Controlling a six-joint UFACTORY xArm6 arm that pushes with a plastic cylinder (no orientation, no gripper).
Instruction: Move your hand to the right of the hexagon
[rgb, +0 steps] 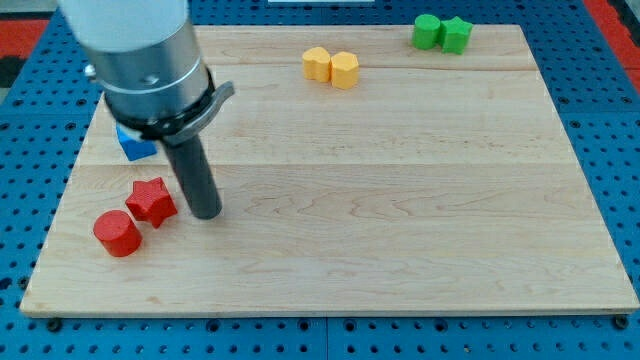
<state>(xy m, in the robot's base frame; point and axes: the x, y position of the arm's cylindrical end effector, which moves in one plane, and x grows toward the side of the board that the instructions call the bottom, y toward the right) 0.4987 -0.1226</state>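
The yellow hexagon (345, 70) lies near the view's top, just right of centre, touching a second yellow block (317, 64) on its left. My tip (207, 213) rests on the board at the view's left, far below and to the left of the hexagon. It is just right of the red star (151, 200). A red cylinder (117, 233) lies below and left of the star.
A blue block (134, 146) is partly hidden behind the arm at the view's left. A green cylinder (427, 32) and a green star-like block (456, 35) sit together at the view's top right. The wooden board (400, 200) lies on a blue pegboard table.
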